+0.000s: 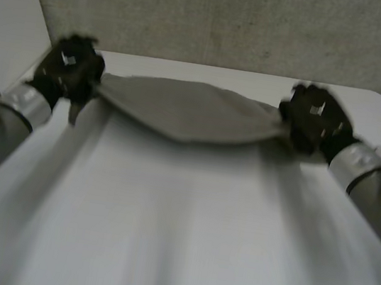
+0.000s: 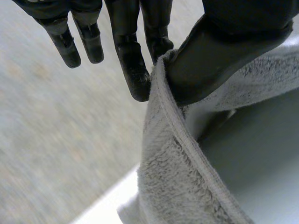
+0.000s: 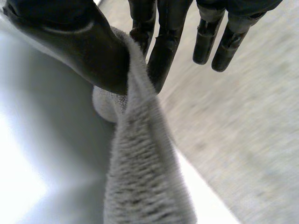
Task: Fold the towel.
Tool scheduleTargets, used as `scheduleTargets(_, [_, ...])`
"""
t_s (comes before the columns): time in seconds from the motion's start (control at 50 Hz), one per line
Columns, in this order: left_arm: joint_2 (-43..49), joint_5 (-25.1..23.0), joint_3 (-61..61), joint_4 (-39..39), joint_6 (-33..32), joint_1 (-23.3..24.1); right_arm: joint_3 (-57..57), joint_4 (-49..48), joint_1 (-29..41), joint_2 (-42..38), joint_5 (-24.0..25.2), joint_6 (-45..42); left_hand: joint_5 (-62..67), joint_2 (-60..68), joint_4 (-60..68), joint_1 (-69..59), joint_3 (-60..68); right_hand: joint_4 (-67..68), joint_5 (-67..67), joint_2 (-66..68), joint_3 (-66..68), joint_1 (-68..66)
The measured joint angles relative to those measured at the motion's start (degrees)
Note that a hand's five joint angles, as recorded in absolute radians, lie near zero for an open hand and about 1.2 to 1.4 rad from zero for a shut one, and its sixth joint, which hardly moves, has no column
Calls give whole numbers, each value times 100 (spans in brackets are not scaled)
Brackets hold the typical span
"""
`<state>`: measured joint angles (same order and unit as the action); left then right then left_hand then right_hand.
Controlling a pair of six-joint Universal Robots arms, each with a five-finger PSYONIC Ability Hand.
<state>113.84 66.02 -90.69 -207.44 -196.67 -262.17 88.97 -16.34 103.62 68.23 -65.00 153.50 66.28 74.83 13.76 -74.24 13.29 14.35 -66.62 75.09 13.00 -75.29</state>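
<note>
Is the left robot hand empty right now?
No, the left robot hand pinches the towel by its edge between its thumb and fingers.

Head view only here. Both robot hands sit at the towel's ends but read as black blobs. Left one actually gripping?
Observer: Yes, the left robot hand pinches the towel at its hemmed edge, between thumb and finger.
Operator: Rest of the fingers?
Observer: Outer fingers straight, clear of the cloth.
Operator: Right side?
Observer: Same, the right robot hand pinches its end, thumb against fingers, cloth bunched between them.
</note>
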Motion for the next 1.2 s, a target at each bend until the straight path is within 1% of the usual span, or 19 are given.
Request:
scheduleTargets(0.02, [123,-33,-232,-84,-239,13,272,-31,-16,-74,53,-162,0,0,0,0,0,0,0,0,0,0])
scheduleTargets(0.1, [409,-41,-531,-166,-679,37,746,-55,-46,-176,93,-405,0,0,0,0,0,0,0,0,0,0])
scheduleTargets(0.24, [676,1,-637,-159,-979,23,1075,-12,-152,-99,67,-483,-36,-8,0,8,0,0,0,0,0,0])
scheduleTargets(0.28, [713,13,-639,-162,-990,17,1089,1,-172,-47,60,-464,-499,-459,0,392,0,0,0,0,0,0])
scheduleTargets(0.3, [734,19,-638,-166,-993,14,1091,9,-180,-18,55,-451,-1046,-940,0,857,0,0,0,0,0,0])
scheduleTargets(0.32, [761,25,-637,-174,-993,11,1090,15,-185,10,50,-434,-1861,-1819,0,1724,0,0,0,0,0,0])
scheduleTargets(0.36, [800,29,-632,-186,-991,9,1087,22,-189,43,41,-406,-2718,-2565,0,2507,0,0,0,0,0,0])
scheduleTargets(0.44, [910,32,-600,-214,-983,7,1075,28,-188,86,22,-309,-3382,-3117,0,3124,0,0,0,0,0,0])
scheduleTargets(0.56, [1048,61,-534,-328,-978,4,1068,74,-205,104,13,-165,-3556,-3259,0,3212,0,0,0,0,0,0])
scheduleTargets(0.66, [1098,176,-517,-471,-975,2,1066,133,-243,113,11,-105,-3554,-3259,0,3211,0,0,0,0,0,0])
scheduleTargets(0.82, [1139,512,-444,-568,-985,-13,1052,163,-371,125,-3,-95,-3337,-3171,0,3115,0,0,0,0,0,0])
scheduleTargets(0.86, [1146,573,-418,-562,-986,-24,1049,163,-400,127,-4,-97,-2802,-2642,0,2590,0,0,0,0,0,0])
scheduleTargets(0.88, [1147,609,-402,-556,-987,-35,1047,163,-419,127,-4,-98,-2180,-1924,0,1897,0,0,0,0,0,0])
scheduleTargets(0.9, [1144,641,-386,-544,-987,-55,1045,163,-433,127,-5,-99,-1236,-922,0,911,0,0,0,0,0,0])
scheduleTargets(0.94, [1134,673,-372,-520,-988,-93,1042,163,-449,125,-6,-99,-340,-71,0,93,0,0,0,0,0,0])
scheduleTargets(0.96, [1117,687,-371,-496,-988,-122,1040,163,-455,122,-7,-97,-137,180,0,21,0,0,0,0,0,0])
scheduleTargets(1.04, [980,701,-395,-375,-980,-212,1038,161,-455,85,-41,-65,-127,259,0,21,0,0,47,-15,0,32])
scheduleTargets(1.18, [674,703,-465,-206,-919,-301,995,154,-407,-102,-326,371,-54,261,0,21,0,0,2222,-2010,0,2102])
scheduleTargets(1.2, [648,704,-471,-198,-913,-314,989,154,-404,-120,-351,413,-54,262,0,21,0,0,2345,-2135,0,2215])
